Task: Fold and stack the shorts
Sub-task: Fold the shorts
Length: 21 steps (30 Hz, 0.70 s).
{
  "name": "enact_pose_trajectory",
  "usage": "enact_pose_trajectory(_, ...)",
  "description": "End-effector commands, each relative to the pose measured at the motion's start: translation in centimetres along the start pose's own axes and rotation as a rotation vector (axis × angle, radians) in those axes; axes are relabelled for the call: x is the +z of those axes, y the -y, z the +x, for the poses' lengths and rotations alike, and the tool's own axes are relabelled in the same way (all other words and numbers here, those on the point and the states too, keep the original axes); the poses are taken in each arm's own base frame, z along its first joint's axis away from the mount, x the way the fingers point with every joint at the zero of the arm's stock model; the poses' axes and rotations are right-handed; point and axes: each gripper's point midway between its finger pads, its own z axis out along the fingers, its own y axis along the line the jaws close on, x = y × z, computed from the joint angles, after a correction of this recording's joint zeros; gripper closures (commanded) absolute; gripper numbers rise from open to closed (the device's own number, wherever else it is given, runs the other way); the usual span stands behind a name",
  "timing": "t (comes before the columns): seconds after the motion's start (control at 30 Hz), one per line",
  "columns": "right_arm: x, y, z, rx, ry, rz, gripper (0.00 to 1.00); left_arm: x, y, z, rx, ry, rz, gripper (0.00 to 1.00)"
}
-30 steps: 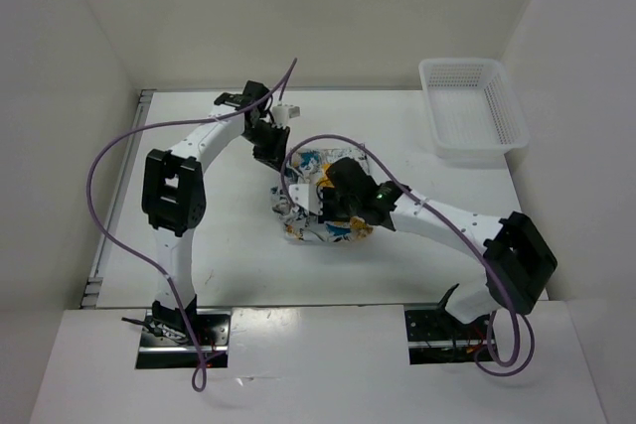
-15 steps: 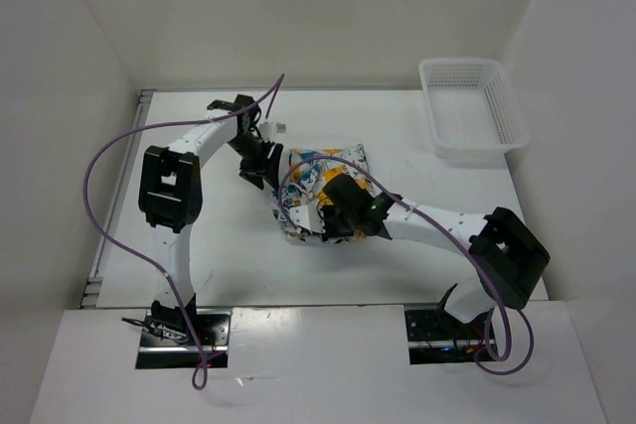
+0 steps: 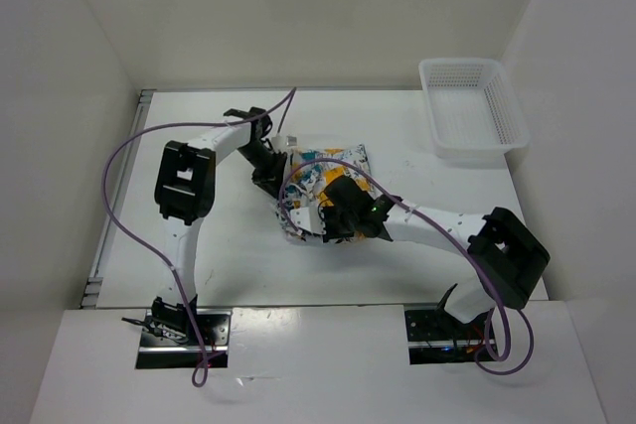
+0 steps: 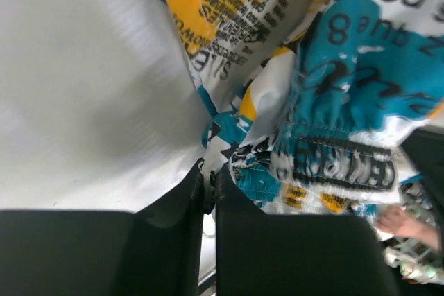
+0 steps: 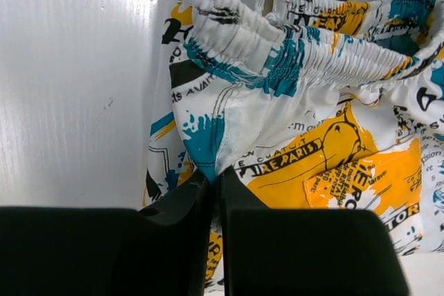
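The shorts (image 3: 323, 174), white with a teal, yellow-orange and black print, lie bunched in the middle of the table. My left gripper (image 3: 270, 168) is at their left edge, jaws shut on a pinch of the fabric (image 4: 223, 129). My right gripper (image 3: 323, 217) is at their near side, jaws shut on a fold just below the elastic waistband (image 5: 291, 60). In the right wrist view the cloth (image 5: 229, 129) rises out of the closed jaws. Part of the shorts is hidden under the right arm.
A white plastic mesh basket (image 3: 471, 108) stands at the back right. Purple cables loop over both arms. White walls stand on the left, back and right of the table (image 3: 229, 235).
The left gripper has moved nearer, at the shorts' left edge. The right gripper has come down over the shorts. The cloth looks about as spread as before.
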Motion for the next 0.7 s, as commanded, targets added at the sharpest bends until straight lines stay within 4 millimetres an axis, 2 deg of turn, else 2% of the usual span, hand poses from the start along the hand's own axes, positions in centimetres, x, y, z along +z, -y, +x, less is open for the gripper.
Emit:
enact_pose_trajectory(0.0, -0.5, 1.2, -1.2, -0.015, 0.043, 0.058, 0.89, -1.8, 1.7, -2.0, 0.050, 0.074, 0.043, 0.96)
enact_pose_trajectory(0.03, -0.8, 1.7, -1.3, -0.017, 0.044, 0.081, 0.89, -2.6, 2.2, -2.5, 0.068, 0.100, 0.041, 0.96)
enact_pose_trajectory(0.13, -1.2, 2.8, -1.3, -0.020, 0.033, 0.134, 0.89, -6.7, 5.0, -5.0, 0.168, 0.227, 0.019, 0.97)
enact_pose_trajectory(0.27, -1.7, 3.9, -1.2, -0.011, 0.019, 0.192, 0.92, -9.8, 9.3, -7.7, 0.296, 0.338, 0.003, 0.97)
enact_pose_trajectory(0.3, -1.7, 4.1, -1.4, -0.013, 0.027, 0.201, 0.92, -10.1, 10.1, -8.1, 0.314, 0.346, 0.005, 0.97)
enact_pose_trajectory(0.37, -1.8, 4.5, -1.4, -0.013, 0.022, 0.217, 0.92, -9.4, 11.3, -8.5, 0.339, 0.330, 0.013, 0.97)
enact_pose_trajectory(0.4, -1.8, 4.6, -1.2, -0.012, 0.013, 0.225, 0.92, -10.0, 12.3, -9.5, 0.371, 0.361, 0.015, 0.97)
enact_pose_trajectory(0.43, -1.9, 4.8, -1.4, -0.013, 0.020, 0.233, 0.92, -8.7, 11.7, -10.1, 0.367, 0.346, -0.009, 0.97)
enact_pose_trajectory(0.5, -1.7, 4.9, -1.3, -0.012, 0.012, 0.240, 0.92, -7.9, 11.0, -10.7, 0.358, 0.336, -0.021, 0.96)
enact_pose_trajectory(0.53, -1.7, 5.0, -1.3, -0.021, 0.011, 0.241, 0.92, -6.7, 9.9, -11.7, 0.349, 0.329, -0.039, 0.96)
enact_pose_trajectory(0.57, -1.3, 4.7, -1.0, -0.020, 0.006, 0.235, 0.91, -6.0, 9.2, -11.8, 0.333, 0.309, -0.054, 0.94)
enact_pose_trajectory(0.67, -1.4, 5.0, -1.0, -0.020, 0.004, 0.251, 0.69, -4.0, 6.3, -13.0, 0.300, 0.281, -0.138, 0.92)
